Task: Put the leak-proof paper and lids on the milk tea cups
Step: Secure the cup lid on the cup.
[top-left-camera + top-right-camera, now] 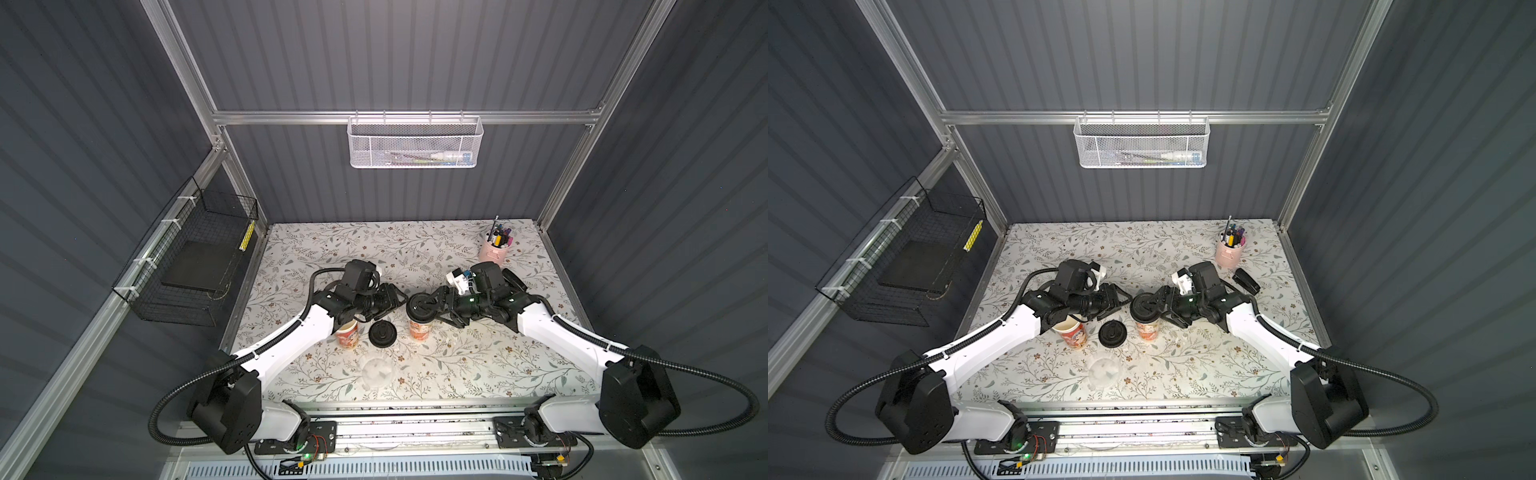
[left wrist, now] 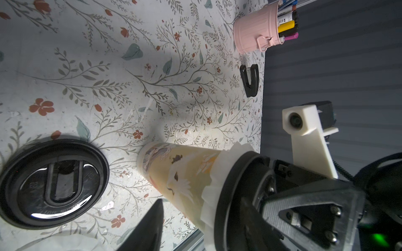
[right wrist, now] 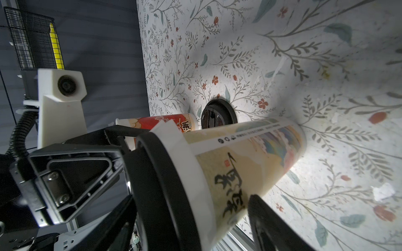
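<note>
Two milk tea cups stand mid-table. One cup (image 1: 419,330) (image 2: 174,171) (image 3: 250,156) carries leak-proof paper (image 2: 217,169) (image 3: 187,152) frilled under a black lid (image 1: 419,307) (image 3: 161,184). My right gripper (image 1: 432,309) is open, one finger lying over the lid and the other finger (image 3: 267,217) beside the cup wall. My left gripper (image 1: 401,297) is open too, reaching the lid from the opposite side, with one finger (image 2: 152,226) low beside the cup. The other cup (image 1: 348,336) (image 3: 161,122) stands uncovered, partly under my left arm. Another translucent sheet (image 1: 376,372) (image 1: 1104,371) lies flat nearer the front edge.
A loose black lid (image 1: 382,334) (image 2: 52,182) lies between the two cups. A pink pot of pens (image 1: 494,251) and a black stapler (image 1: 1246,281) sit at the back right. A black wire basket (image 1: 187,266) hangs on the left wall, a white one (image 1: 415,143) on the back rail.
</note>
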